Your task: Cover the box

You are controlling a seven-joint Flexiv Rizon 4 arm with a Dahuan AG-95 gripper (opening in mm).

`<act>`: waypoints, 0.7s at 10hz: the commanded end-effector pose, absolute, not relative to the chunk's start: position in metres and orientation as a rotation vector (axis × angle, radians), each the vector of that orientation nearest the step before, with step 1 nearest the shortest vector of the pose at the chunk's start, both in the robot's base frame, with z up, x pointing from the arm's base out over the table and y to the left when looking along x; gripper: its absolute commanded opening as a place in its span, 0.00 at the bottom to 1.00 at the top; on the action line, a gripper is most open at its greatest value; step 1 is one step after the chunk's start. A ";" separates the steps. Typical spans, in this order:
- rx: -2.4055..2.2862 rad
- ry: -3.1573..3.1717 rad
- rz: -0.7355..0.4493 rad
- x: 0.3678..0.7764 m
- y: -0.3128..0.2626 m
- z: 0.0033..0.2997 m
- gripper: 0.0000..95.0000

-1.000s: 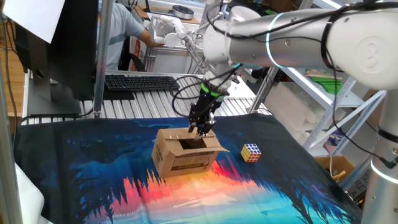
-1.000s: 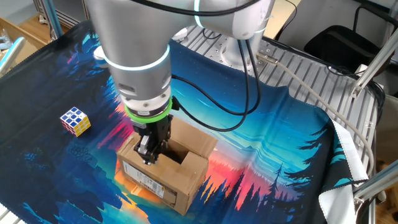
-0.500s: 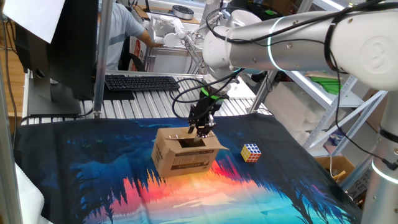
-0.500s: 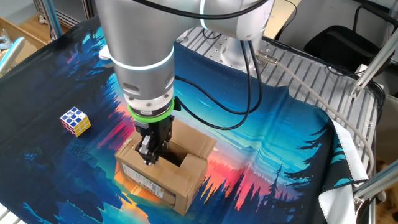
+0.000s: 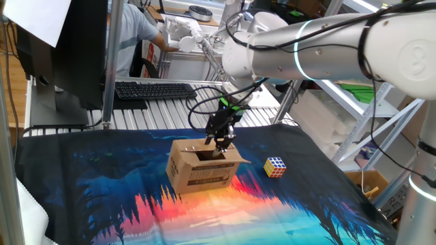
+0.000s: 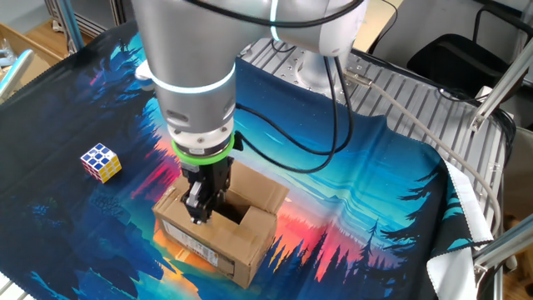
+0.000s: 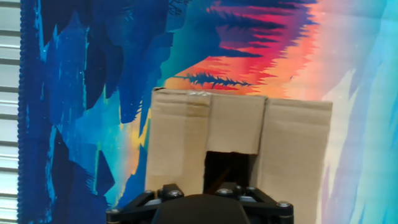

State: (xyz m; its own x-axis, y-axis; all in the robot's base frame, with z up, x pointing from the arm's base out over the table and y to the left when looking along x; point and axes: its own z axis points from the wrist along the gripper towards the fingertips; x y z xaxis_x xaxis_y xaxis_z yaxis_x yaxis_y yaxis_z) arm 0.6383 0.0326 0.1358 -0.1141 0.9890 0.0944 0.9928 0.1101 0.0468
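The brown cardboard box [image 5: 199, 174] stands on the printed cloth with one flap sticking out. A dark rectangular gap stays uncovered at the top of the box [image 6: 218, 247]. My gripper [image 5: 221, 142] points straight down, its tips at the flap edge beside that gap. In the other fixed view the gripper [image 6: 200, 212] hangs over the near-left part of the top. In the hand view the box [image 7: 236, 127] fills the middle, and only the hand's black housing [image 7: 198, 210] shows. The fingers are hidden there, so the jaws' spread is unclear.
A small Rubik's cube [image 5: 274, 166] lies on the cloth to the right of the box, also visible as the Rubik's cube [image 6: 101, 162]. Behind the cloth are a keyboard [image 5: 153, 90], a metal pole [image 5: 112, 61] and a seated person [image 5: 136, 34].
The arm has shifted only slightly above the box. The box and the cube lie where they were.
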 end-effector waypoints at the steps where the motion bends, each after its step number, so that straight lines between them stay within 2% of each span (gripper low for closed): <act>1: -2.067 -2.314 -0.154 0.640 0.033 0.132 0.60; 7: -2.046 -2.324 -0.134 0.639 0.032 0.137 0.60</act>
